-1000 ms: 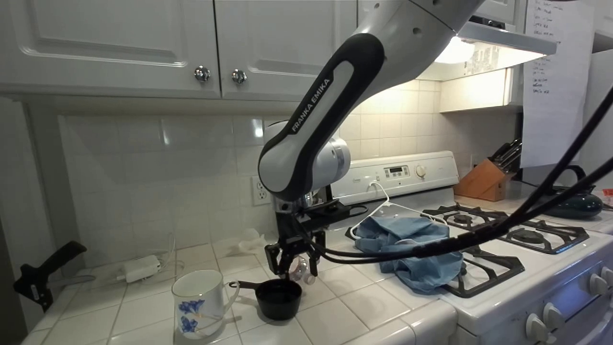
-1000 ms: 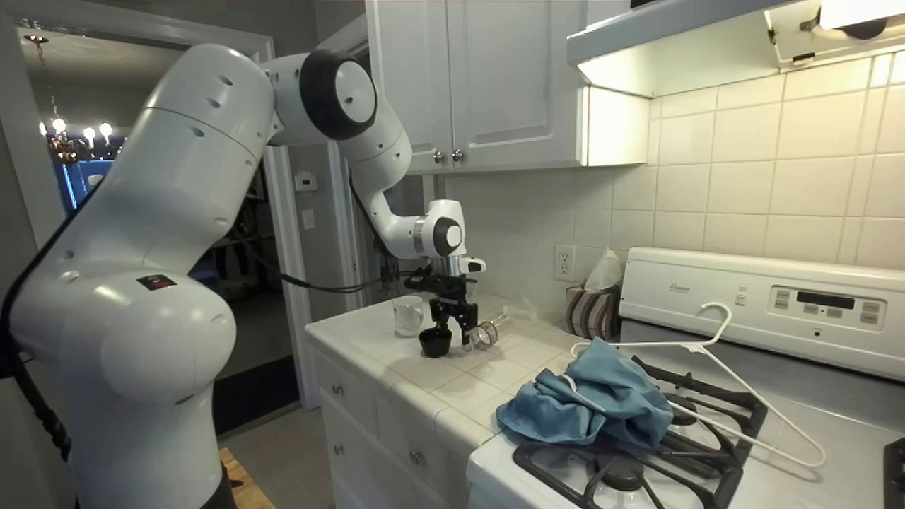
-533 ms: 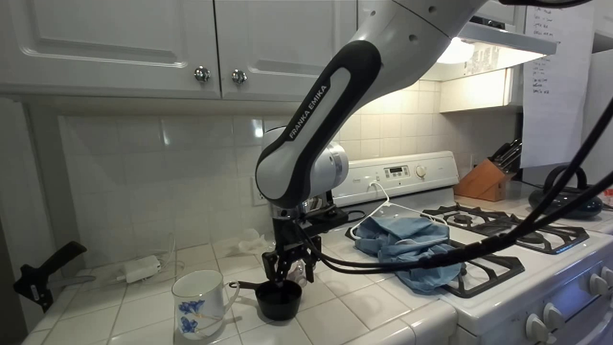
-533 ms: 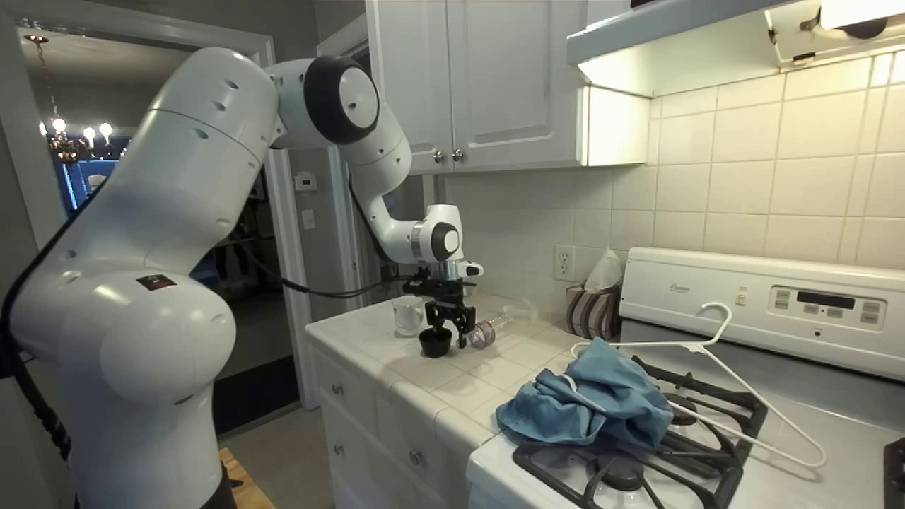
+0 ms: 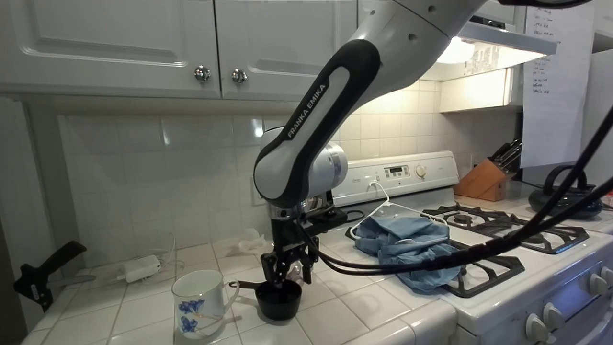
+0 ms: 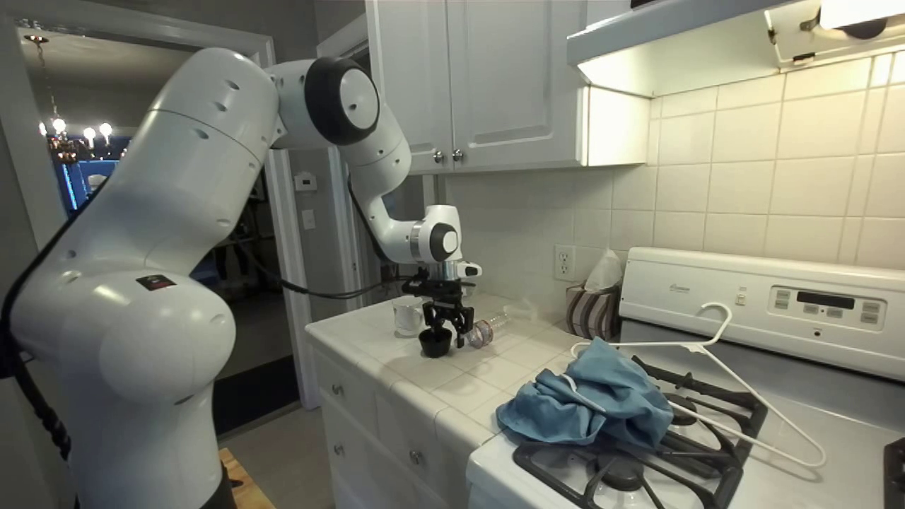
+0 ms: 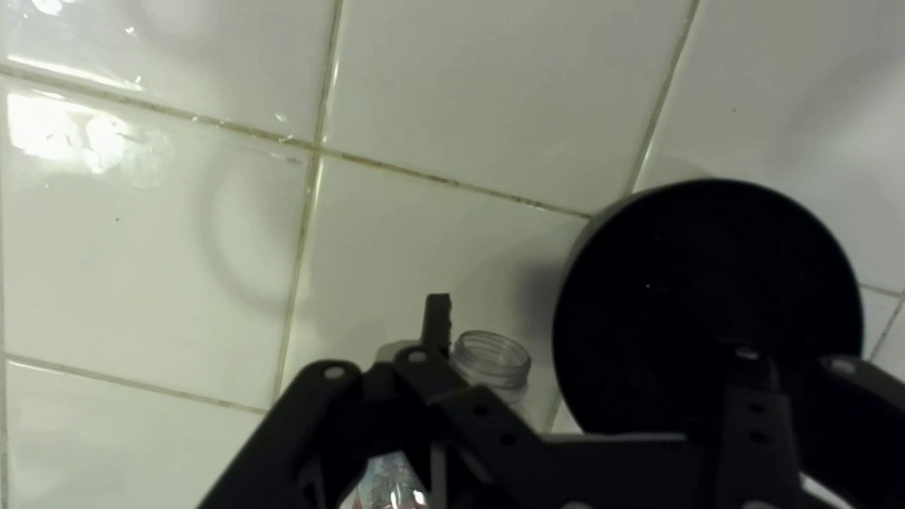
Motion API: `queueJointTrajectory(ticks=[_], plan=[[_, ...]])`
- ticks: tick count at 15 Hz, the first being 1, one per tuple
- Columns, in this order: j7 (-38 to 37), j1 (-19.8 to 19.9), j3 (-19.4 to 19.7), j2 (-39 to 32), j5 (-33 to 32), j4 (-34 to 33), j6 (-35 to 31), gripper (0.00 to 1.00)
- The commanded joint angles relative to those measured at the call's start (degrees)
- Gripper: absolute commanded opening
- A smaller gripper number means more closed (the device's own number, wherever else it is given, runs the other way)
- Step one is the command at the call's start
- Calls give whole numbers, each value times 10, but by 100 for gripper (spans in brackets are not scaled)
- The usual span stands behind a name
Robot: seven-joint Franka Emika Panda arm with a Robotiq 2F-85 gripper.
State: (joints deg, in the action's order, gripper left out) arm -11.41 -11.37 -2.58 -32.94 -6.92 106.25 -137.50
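A small black pot [image 5: 279,303] stands upright on the tiled counter, its handle towards a white mug [image 5: 197,303] with blue flowers. My gripper [image 6: 447,335] points down over the pot's rim with its jaws apart. One finger is over or inside the pot's opening; the other hangs outside it. In the wrist view the outer finger [image 7: 437,318] is beside the uncapped neck of a clear plastic bottle [image 7: 491,357], which lies on its side. The finger over the pot [image 7: 756,417] is dark against the black interior, so contact with the wall cannot be made out. Nothing is visibly gripped.
A blue cloth [image 6: 594,396] with a white hanger [image 6: 763,431] lies on the stove. A tissue box [image 6: 592,311] stands by the wall. A white charger [image 5: 140,268] and a black-handled tool [image 5: 48,273] are at the counter's far end. Cabinets [image 5: 287,48] hang above.
My gripper has barely moved, and one finger is still at the pot's mouth. Its jaws stay about as wide. Pot and mug have not moved.
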Motion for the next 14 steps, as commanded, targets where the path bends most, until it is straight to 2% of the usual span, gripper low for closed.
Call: queueJointTrajectory(ticks=[1, 4, 5, 6, 7, 11, 12, 14], plan=[[26, 14, -10, -3, 22, -3, -12, 61], [33, 20, -11, 3, 30, 2, -24, 48], [37, 22, -12, 3, 33, 3, -27, 53], [41, 24, -13, 2, 34, 1, -29, 52], [45, 26, -14, 1, 36, 1, -32, 47], [55, 27, -16, -1, 40, -3, -29, 41], [57, 28, -17, -1, 40, -5, -28, 31], [60, 27, -17, -2, 38, -7, -25, 26]])
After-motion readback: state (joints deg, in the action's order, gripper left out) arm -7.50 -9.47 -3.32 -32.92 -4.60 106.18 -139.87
